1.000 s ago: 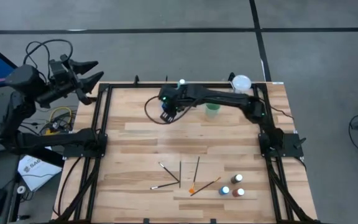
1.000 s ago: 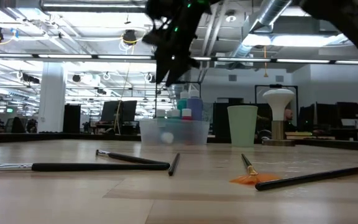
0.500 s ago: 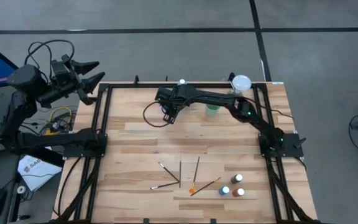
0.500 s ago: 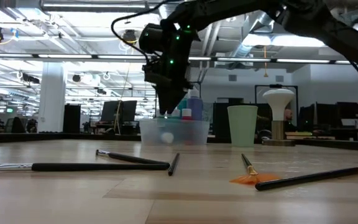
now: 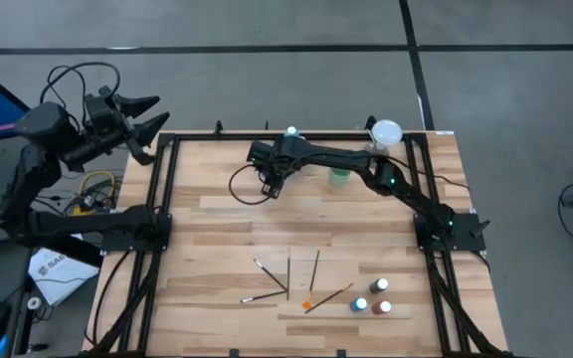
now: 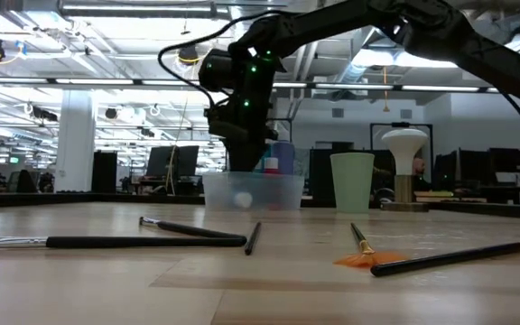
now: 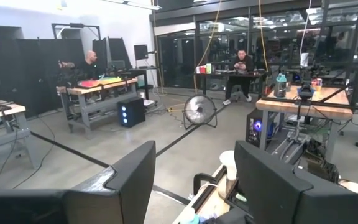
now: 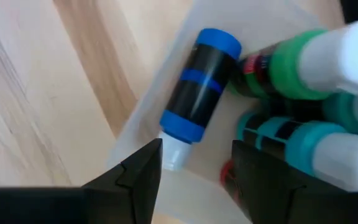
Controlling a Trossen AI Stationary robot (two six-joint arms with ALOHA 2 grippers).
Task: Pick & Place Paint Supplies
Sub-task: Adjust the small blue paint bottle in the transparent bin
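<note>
My right gripper (image 8: 196,150) hangs open, pointing down, just above the clear tray (image 6: 251,192) at the table's far middle (image 5: 270,185). A blue bottle (image 8: 199,86) lies on its side in the tray, its white cap (image 8: 174,152) close before the fingertips; I see no touch. Green, teal and red bottles (image 8: 303,68) lie beside it. Three more bottles (image 5: 370,299) stand near the front right, with several brushes (image 5: 288,280) flat on the wood. My left gripper (image 5: 145,117) is open, off the table's far left corner.
A pale green cup (image 5: 340,176) stands right of the tray, under my right arm. A white stand (image 5: 386,132) sits at the far right corner. A dark cable loops in the air from my right arm. Bare wood spreads across the table's middle and left.
My right gripper has sunk from high over the table down to the clear tray's rim, turning at the wrist as it came. The brushes and the standing bottles have stayed put.
</note>
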